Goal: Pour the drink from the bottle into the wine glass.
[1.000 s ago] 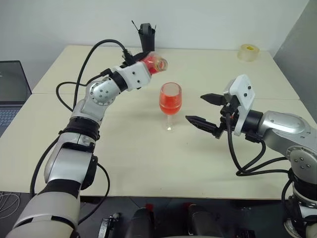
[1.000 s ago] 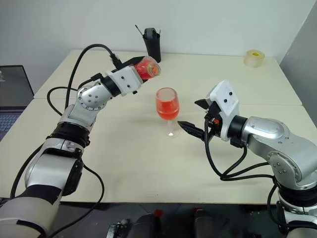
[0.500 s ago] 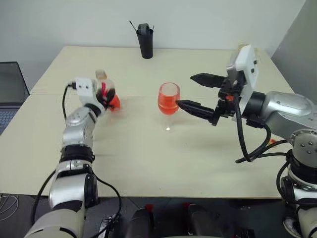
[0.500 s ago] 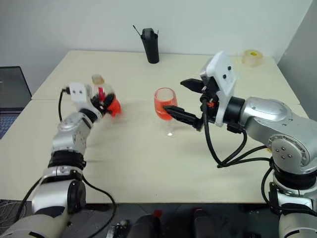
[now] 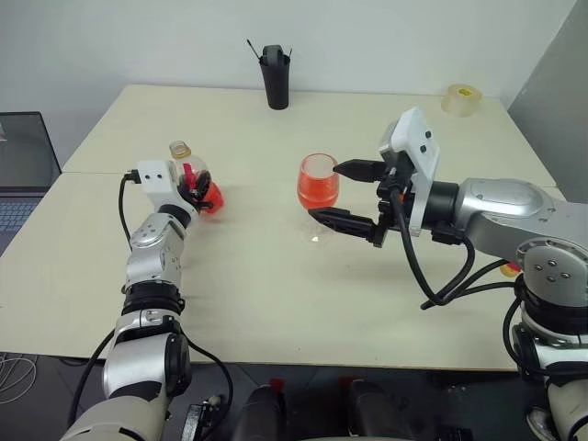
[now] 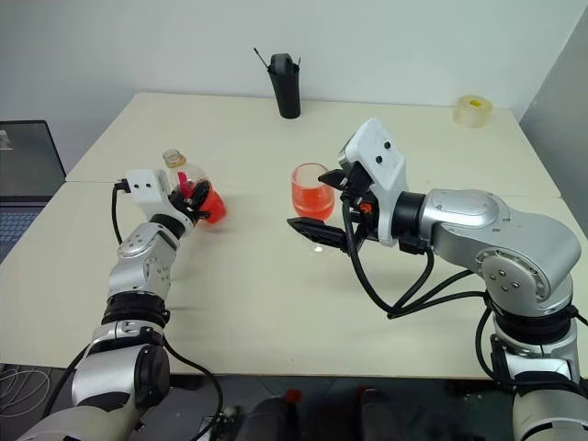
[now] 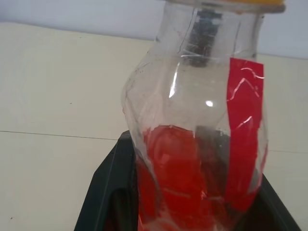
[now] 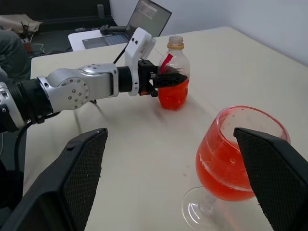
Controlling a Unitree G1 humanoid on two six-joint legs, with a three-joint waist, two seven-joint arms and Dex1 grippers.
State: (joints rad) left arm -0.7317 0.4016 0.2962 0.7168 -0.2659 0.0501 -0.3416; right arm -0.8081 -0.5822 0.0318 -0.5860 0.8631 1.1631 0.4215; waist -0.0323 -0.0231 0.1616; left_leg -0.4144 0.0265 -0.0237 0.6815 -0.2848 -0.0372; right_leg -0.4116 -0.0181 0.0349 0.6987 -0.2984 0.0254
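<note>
My left pincer [image 8: 161,79] is clamped around the bottle [image 5: 188,175], a small clear ribbed plastic one standing upright on the smooth beige table [image 5: 257,276], red drink [image 8: 172,96] pooled in its base. My right pincer [image 5: 344,195] gapes wide beside the wine glass [image 5: 317,188], whose rounded clear bowl is mostly full; one finger is near the stem, one near the rim.

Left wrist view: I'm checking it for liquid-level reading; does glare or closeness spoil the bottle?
Left wrist view: bottle very close, cropped at its base, small highlights on the plastic, drink readable. Right wrist view: whole bottle seen, level clear.
</note>
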